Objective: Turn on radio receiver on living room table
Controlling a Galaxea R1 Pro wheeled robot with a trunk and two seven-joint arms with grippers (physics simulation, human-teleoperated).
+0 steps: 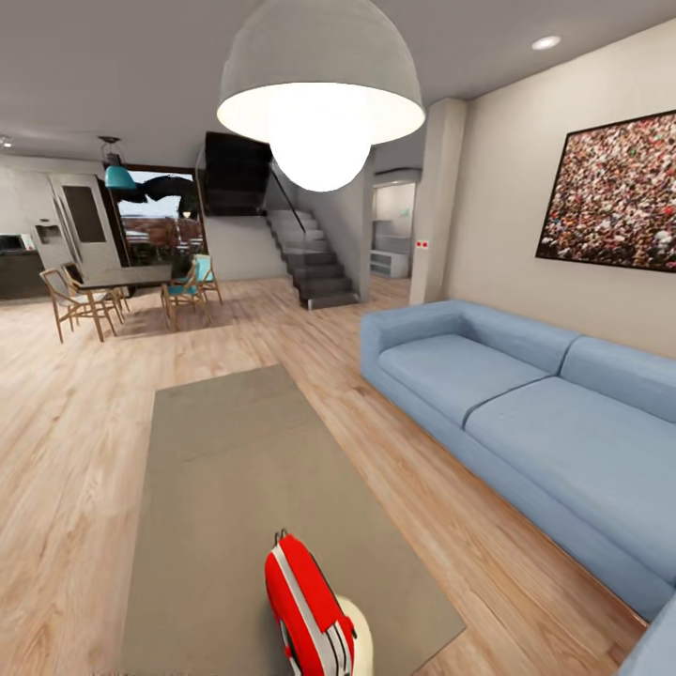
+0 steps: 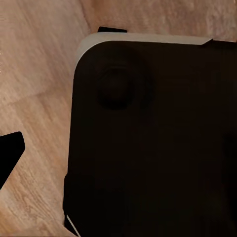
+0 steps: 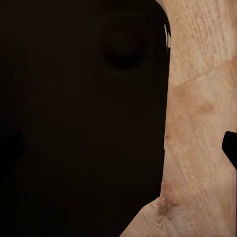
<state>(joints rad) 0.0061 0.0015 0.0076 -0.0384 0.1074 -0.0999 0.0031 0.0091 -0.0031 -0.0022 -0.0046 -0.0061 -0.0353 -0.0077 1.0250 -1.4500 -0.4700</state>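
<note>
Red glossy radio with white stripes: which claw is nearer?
Cannot tell. Both wrist views face wood floor beside a dark body; the radio stands at the grey table's near end.

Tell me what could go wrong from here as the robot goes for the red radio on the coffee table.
1. The radio receiver stands close to the near end of the table, so a clumsy reach might knock it over or off the edge.
2. A pale round disc sits right beside it and could be bumped or pressed by mistake.
3. Both wrist views look down on the dark robot base and wood floor, so neither yet helps aim at the radio.
</note>
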